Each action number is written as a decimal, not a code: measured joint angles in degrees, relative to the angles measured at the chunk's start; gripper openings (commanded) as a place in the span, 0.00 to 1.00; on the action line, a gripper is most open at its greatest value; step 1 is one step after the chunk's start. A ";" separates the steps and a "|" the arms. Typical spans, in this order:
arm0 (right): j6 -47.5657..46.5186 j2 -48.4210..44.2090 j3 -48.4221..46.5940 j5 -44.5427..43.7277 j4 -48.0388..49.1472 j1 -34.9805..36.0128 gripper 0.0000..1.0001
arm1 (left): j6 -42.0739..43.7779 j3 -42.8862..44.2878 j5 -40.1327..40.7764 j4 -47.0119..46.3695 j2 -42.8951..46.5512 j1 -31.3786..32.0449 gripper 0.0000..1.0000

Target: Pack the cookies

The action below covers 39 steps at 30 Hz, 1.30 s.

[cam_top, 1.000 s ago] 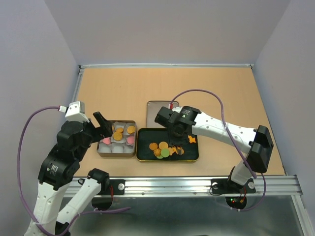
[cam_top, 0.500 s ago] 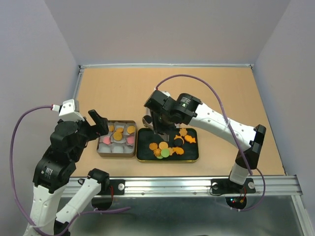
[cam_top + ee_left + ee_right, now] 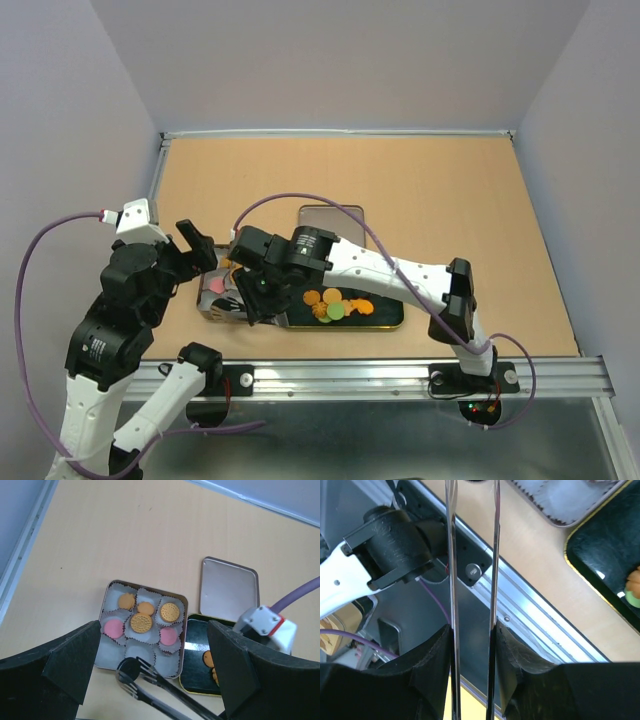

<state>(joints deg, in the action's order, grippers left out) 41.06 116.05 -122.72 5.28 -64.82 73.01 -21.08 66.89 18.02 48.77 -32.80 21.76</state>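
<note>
The cookies lie in two places. Orange, tan and green ones sit in the black tray (image 3: 388, 316). Orange (image 3: 141, 623) and pink (image 3: 113, 628) ones sit in paper cups in the square tin (image 3: 111, 583). My right gripper (image 3: 262, 290) is shut on metal tongs (image 3: 165, 695). The tong tips hang over the tin's near edge and grip what looks like a round black cookie (image 3: 128, 671). In the right wrist view, the two tong arms (image 3: 451, 555) run up between the gripper's (image 3: 472, 645) fingers. My left gripper (image 3: 152, 667) is open and empty, high above the tin.
The tin's lid (image 3: 330, 215) lies flat behind the tray and also shows in the left wrist view (image 3: 230, 587). The metal rail (image 3: 530, 620) runs along the table's near edge, with the left arm's base (image 3: 395, 545) below it. The right arm reaches across the tray.
My right arm has swung left from over the black tray to the tin's near edge, carrying the tongs. The left arm has barely moved.
</note>
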 measured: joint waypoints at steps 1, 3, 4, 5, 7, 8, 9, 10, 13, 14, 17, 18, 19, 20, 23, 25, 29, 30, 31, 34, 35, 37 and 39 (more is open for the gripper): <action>-0.17 0.68 -0.31 0.63 0.17 0.26 0.19 | 0.00 0.00 0.04 0.02 -0.09 0.00 0.99; -0.57 2.36 -1.42 2.10 0.50 0.59 0.19 | 0.00 0.00 0.07 0.02 -0.20 0.00 0.99; -0.74 2.89 -1.95 2.49 0.68 0.59 0.19 | 0.00 0.00 0.07 0.02 -0.22 0.00 0.99; -0.92 3.39 -2.64 2.82 0.76 0.57 0.19 | 0.00 0.00 0.11 0.04 -0.22 0.00 0.99; -1.42 4.39 -4.31 3.41 1.01 0.55 0.19 | 0.00 0.00 0.17 0.07 -0.22 0.00 0.99; -1.62 4.66 -5.05 3.54 1.01 0.55 0.19 | 0.00 0.00 0.22 0.09 -0.22 0.00 0.99; -1.77 4.94 -5.66 3.65 1.01 0.52 0.19 | 0.00 0.00 0.26 0.13 -0.22 0.00 0.99; -1.95 5.27 -6.56 3.74 1.03 0.52 0.19 | 0.00 0.00 0.31 0.17 -0.22 0.00 0.99; -2.32 5.88 -8.11 3.67 1.03 0.42 0.20 | -0.02 0.00 0.48 0.35 -0.22 0.00 0.99; -2.36 6.08 -8.50 3.61 1.11 0.42 0.20 | -0.04 0.00 0.50 0.37 -0.22 0.00 0.99; -2.75 6.56 -9.27 3.32 1.42 0.42 0.21 | -0.07 0.00 0.61 0.37 -0.22 0.00 0.99; -2.93 6.73 -9.51 3.30 1.40 0.42 0.22 | -0.09 0.00 0.66 0.37 -0.22 0.00 0.99; -3.02 7.02 -9.70 3.30 1.44 0.42 0.23 | -0.11 0.00 0.68 0.39 -0.22 0.00 0.99; -3.15 7.19 -9.70 3.30 1.57 0.42 0.25 | -0.17 0.00 0.68 0.39 -0.22 0.00 0.99; -3.52 7.98 -9.70 3.02 1.75 0.42 0.30 | -0.42 0.02 0.72 0.42 -0.22 0.00 0.99; -3.78 8.41 -9.68 2.62 1.81 0.42 0.32 | -0.48 0.02 0.79 0.46 -0.22 0.00 0.99; -4.11 8.76 -9.68 2.10 1.86 0.17 0.38 | -0.76 0.02 0.96 0.96 -0.22 0.00 0.99; -4.20 8.79 -9.68 2.05 1.84 0.17 0.39 | -0.83 0.02 0.96 1.03 -0.20 0.00 0.99; -4.24 8.81 -9.68 1.95 1.86 0.17 0.40 | -0.90 0.02 1.01 1.20 -0.22 0.00 0.99; -4.46 8.81 -9.68 1.64 1.86 0.04 0.47 | -1.14 0.02 1.07 1.42 -0.20 0.00 0.99; -4.57 8.81 -9.68 1.55 1.88 0.04 0.49 | -1.31 0.02 1.07 1.44 -0.20 0.00 0.99; -4.83 8.81 -9.68 1.31 1.88 0.04 0.53 | -1.46 0.02 1.07 1.46 -0.20 0.00 0.99; -4.94 8.81 -9.68 1.16 1.92 0.04 0.54 | -1.57 0.02 1.07 1.49 -0.20 0.00 0.99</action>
<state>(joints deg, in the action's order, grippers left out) 36.12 124.86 -132.40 6.44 -62.89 73.06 -22.65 66.92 19.09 50.26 -32.99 21.76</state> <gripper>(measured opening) 0.525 0.986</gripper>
